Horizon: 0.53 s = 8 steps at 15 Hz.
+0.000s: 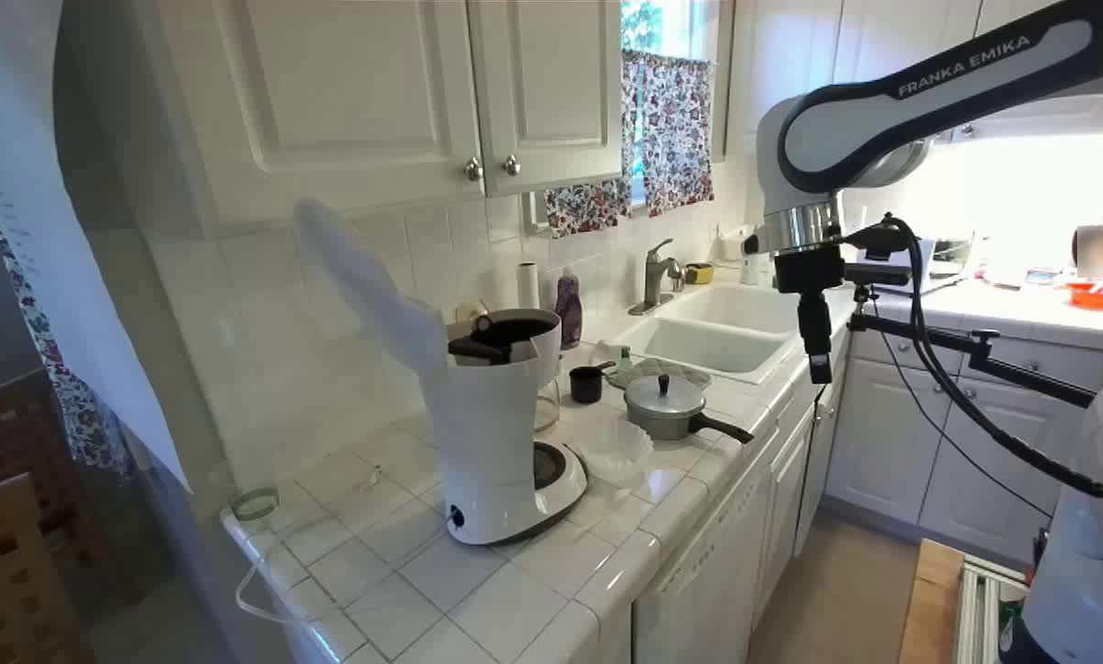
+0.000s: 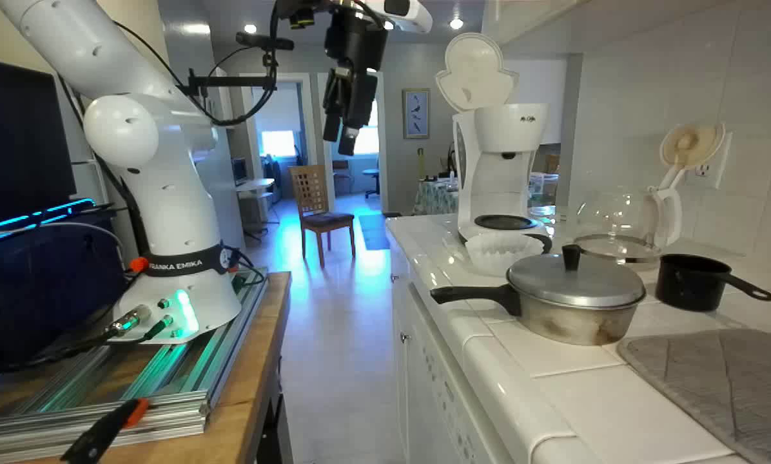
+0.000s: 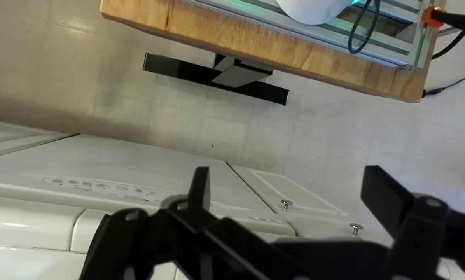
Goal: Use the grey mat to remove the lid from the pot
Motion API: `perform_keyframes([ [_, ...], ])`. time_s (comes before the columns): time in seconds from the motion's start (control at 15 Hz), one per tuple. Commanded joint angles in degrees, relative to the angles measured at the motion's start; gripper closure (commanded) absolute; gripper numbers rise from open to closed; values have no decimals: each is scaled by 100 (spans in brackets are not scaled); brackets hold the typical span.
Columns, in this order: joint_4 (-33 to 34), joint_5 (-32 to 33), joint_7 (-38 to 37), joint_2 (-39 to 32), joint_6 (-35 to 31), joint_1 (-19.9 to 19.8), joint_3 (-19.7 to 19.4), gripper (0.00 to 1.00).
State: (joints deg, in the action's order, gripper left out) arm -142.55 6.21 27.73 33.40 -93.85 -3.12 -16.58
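Black two-fingered gripper: empty, jaws parted wide; suspended, touching nothing, pale floor below in the wrist view.

Round, shallow, silvery metal lid, black knob: seated on the pot.

Low, round, silvery metal pot, long black handle: upright.

Grey quilted-looking fabric mat: lying flat just beside the pot, not taken up.

Progress, as judged: none yet. Outstanding: take up mat, lay it over knob, lift lid away.

White tiled countertop: handle tip at the rounded front edge; overhang cannot be told; a knock there could swing the pot.

Small black long-handled cup, white pleated paper filter: near the pot, narrowing two sides.

White double-basin sink: beside the mat, a likely drop for it.

Roomiest route, by judgement: straight down from above.
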Motion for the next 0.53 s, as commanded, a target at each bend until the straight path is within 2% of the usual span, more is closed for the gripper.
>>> perform_keyframes([
  [0.0,12,-28,28,-13,13,-64,57,0],
  [0.33,12,-28,28,-13,13,-64,57,0],
  [0.47,105,4,-127,-197,-231,-196,-49,0],
])
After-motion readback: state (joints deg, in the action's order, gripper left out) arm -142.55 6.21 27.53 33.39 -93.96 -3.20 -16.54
